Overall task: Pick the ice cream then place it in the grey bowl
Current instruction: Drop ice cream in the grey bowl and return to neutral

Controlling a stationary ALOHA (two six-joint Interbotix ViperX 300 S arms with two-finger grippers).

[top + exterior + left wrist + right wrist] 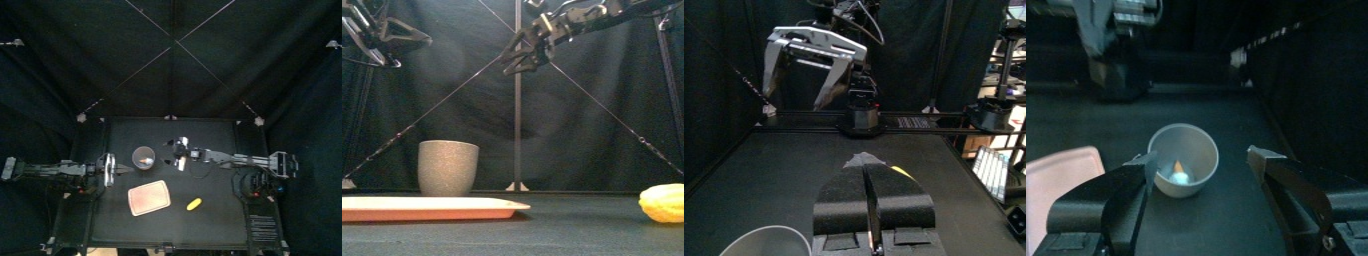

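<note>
The tall grey speckled cup (143,155) stands upright toward the table's left side, also seen in the front view (449,166). Looking down from the right wrist, a small white and orange ice cream (1180,172) lies inside the cup (1207,148). My right gripper (177,155) hangs open high above the table beside the cup, its jaws spread to either side of it in the right wrist view (1197,156), holding nothing. My left gripper (870,168) is shut and empty, left of the cup (110,166), with the cup's rim (758,238) just beside it.
A flat pink tray (150,198) lies in front of the cup, toward the table's front edge. A yellow toy food (195,204) rests to the tray's right, low at the front view's right side (663,202).
</note>
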